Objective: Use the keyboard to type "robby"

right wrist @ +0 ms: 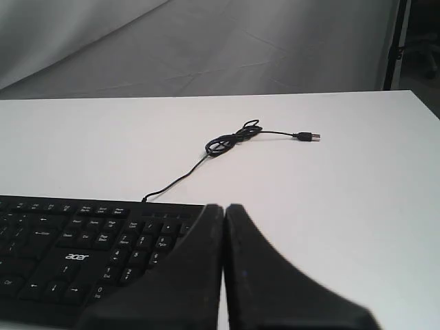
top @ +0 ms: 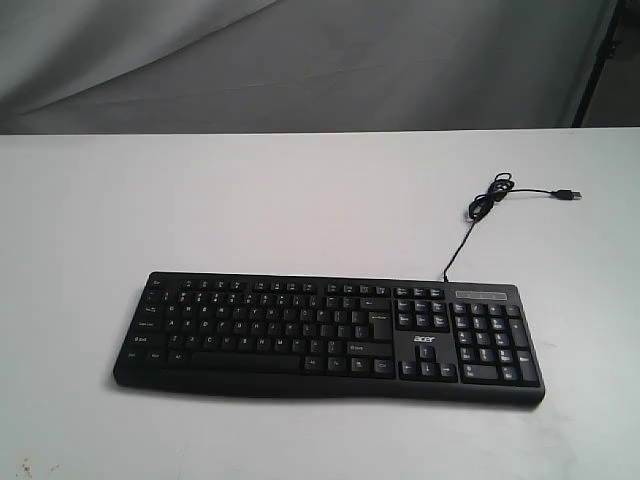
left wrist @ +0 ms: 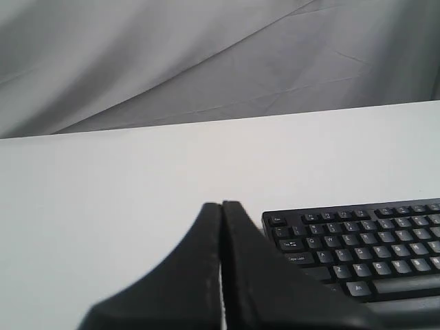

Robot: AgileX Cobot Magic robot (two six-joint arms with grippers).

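The black keyboard [top: 330, 338] with white legends and an acer logo lies flat near the table's front, number pad at its right end. Its thin USB cable [top: 478, 215] runs back from the rear edge, coils once and ends in a loose plug. Neither arm appears in the exterior view. In the left wrist view my left gripper [left wrist: 221, 205] is shut and empty, beside the keyboard's [left wrist: 357, 244] Esc end. My right gripper [right wrist: 224, 207] is shut and empty too, by the number-pad end of the keyboard [right wrist: 75, 258], with the cable [right wrist: 227, 142] beyond.
The white table [top: 250, 200] stretches bare behind and beside the keyboard. A grey cloth backdrop [top: 300, 60] hangs behind its far edge. A dark stand [top: 605, 50] rises at the back right corner.
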